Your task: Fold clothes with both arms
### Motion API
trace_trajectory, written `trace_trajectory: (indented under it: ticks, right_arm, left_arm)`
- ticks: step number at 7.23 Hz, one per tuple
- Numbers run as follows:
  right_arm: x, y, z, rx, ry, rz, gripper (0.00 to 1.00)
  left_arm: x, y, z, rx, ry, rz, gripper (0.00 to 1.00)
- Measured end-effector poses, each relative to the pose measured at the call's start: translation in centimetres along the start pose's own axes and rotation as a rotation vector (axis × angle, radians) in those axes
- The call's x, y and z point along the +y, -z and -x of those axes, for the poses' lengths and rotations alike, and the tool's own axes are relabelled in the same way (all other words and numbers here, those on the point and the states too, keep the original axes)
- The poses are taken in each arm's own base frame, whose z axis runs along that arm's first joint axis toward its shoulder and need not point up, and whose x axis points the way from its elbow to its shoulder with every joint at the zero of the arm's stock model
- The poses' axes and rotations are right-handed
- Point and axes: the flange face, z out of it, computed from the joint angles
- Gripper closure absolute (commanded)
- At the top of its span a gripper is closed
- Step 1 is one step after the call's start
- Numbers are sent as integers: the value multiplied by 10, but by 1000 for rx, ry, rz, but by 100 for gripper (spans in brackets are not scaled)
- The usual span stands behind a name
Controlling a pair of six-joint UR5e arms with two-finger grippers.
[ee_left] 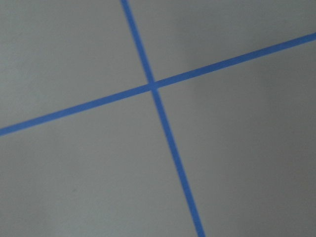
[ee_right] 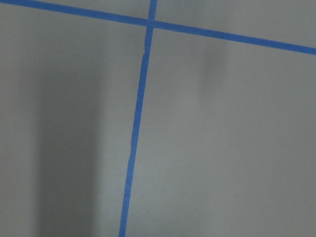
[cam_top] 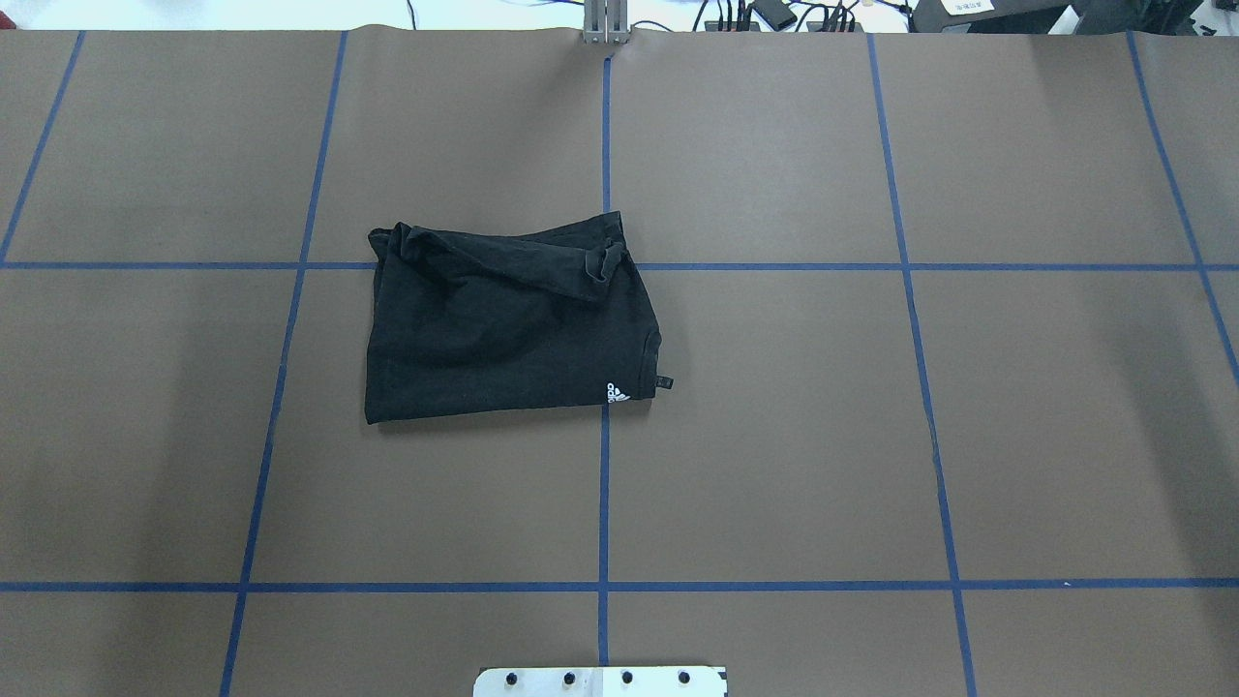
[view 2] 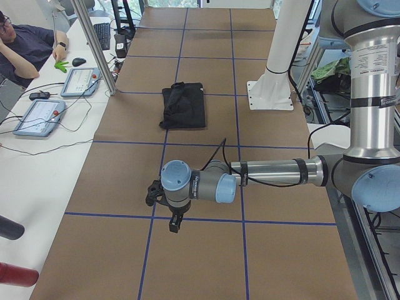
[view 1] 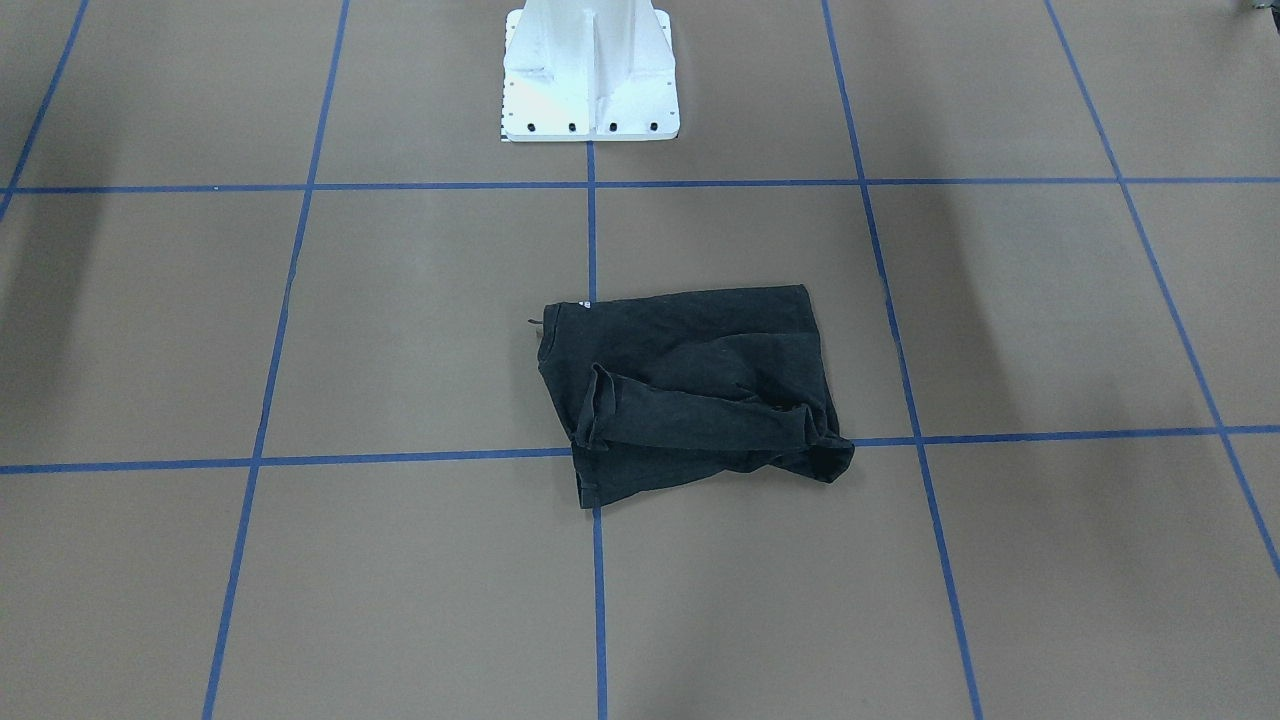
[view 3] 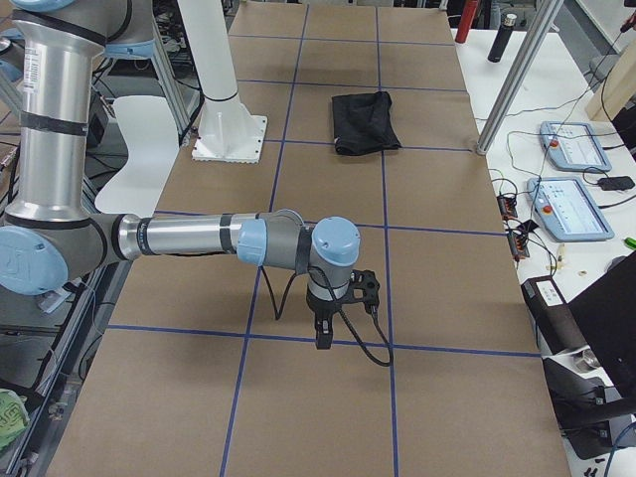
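Observation:
The black T-shirt (cam_top: 503,329) lies folded in a rough rectangle near the table's middle, with a bunched sleeve along its far edge and a small white mark at one corner. It also shows in the front view (view 1: 690,390), the left view (view 2: 183,106) and the right view (view 3: 365,122). The large logo is hidden. My left gripper (view 2: 175,224) hangs low over bare table, far from the shirt, and I cannot tell if it is open. My right gripper (view 3: 323,338) hangs likewise at the other end, also impossible to judge. Both wrist views show only brown table and blue tape.
The white pedestal base (view 1: 590,70) stands at the robot's edge of the table. Blue tape lines (cam_top: 604,503) grid the brown surface. A metal post (view 2: 94,47), tablets (view 2: 39,117) and a seated person (view 2: 25,44) are on the operators' side.

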Motion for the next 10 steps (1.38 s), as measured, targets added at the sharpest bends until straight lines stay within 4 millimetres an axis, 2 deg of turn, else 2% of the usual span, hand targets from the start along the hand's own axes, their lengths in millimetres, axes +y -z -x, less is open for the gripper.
trace_trajectory:
  ticks: [2, 5, 10]
  right_arm:
    - [0, 0, 0, -1, -7, 0, 0]
    - [0, 0, 1, -8, -9, -2, 0]
    - [-1, 1, 5, -43, -8, -8, 0]
  left_arm:
    - [5, 20, -2, -46, 18, 46, 0]
    - [4, 33, -7, -68, -36, 49, 0]
    - [7, 37, -12, -73, -57, 43, 0]
